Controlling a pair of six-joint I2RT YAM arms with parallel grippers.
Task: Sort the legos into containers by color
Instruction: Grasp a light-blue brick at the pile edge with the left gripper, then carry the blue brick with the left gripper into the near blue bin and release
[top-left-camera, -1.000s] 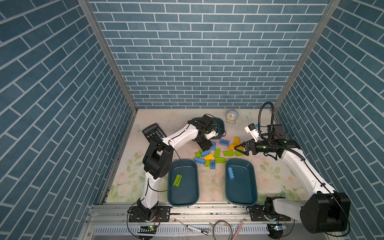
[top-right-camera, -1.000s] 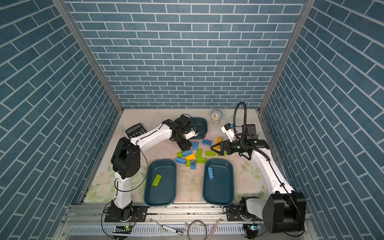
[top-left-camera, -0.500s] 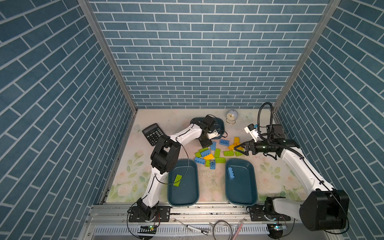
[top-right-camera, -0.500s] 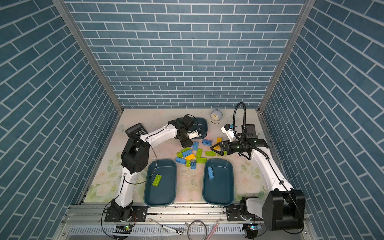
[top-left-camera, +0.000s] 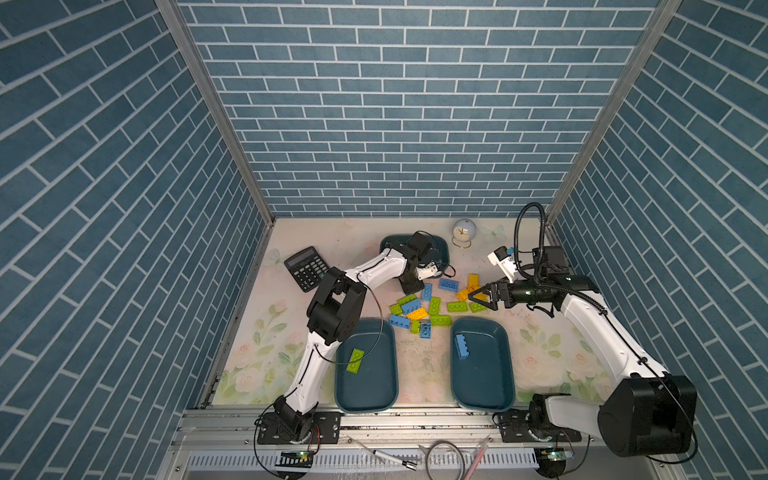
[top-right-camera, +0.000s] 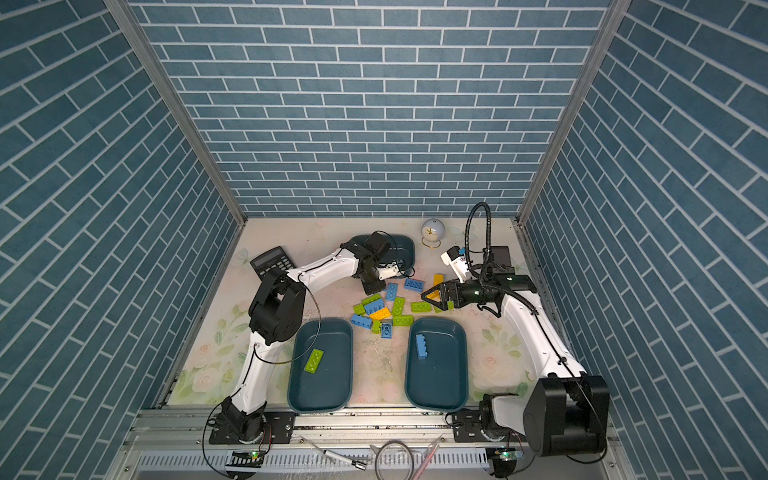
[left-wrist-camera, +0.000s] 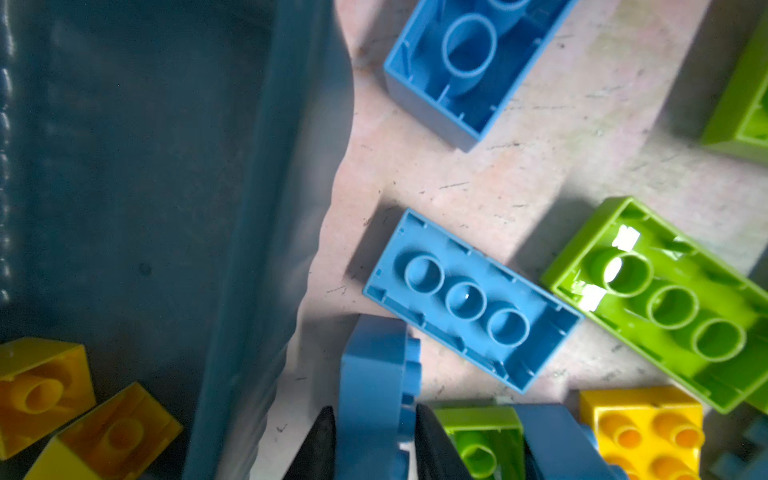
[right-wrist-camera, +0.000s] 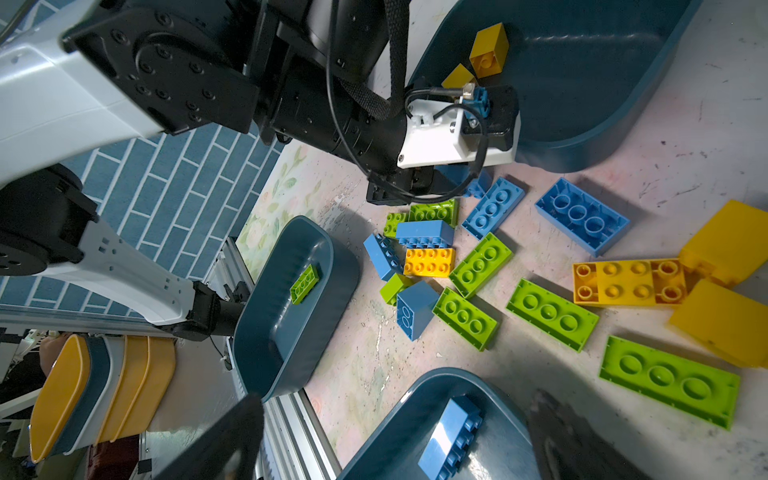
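3 teal tubs, biggest stuff first. The near-left tub (top-left-camera: 365, 386) has 1 green brick (top-left-camera: 356, 360) in it. The near-right tub (top-left-camera: 486, 374) has 1 blue brick (top-left-camera: 462, 345). The far tub (top-left-camera: 392, 243) has 2 yellow bricks (right-wrist-camera: 488, 50) (only the wrist cams show those; the left arm (top-left-camera: 374, 270) covers a good chunk of that tub in both top views).

Then 1 black calculator (top-left-camera: 306, 268) far-left on the table (top-left-camera: 415, 361) and 1 small round clock (top-left-camera: 464, 232) at the back.

The loose pile (top-left-camera: 434, 305) sits between the 3 tubs. From the right wrist cam I count 7 green, 6 blue and 4 yellow, tho the yellows are cut off at the frame edge, so the yellow count is approx.

Left gripper (left-wrist-camera: 376, 419) is pinched onto a second blue brick (left-wrist-camera: 376, 365), which stands on edge just beside the far tub's wall. Its fingertips (left-wrist-camera: 320, 449) are barely in frame.

Right gripper (top-left-camera: 478, 297) is spread wide over the loose yellows (top-left-camera: 473, 279) at the pile's right end, holding nothing afaict.
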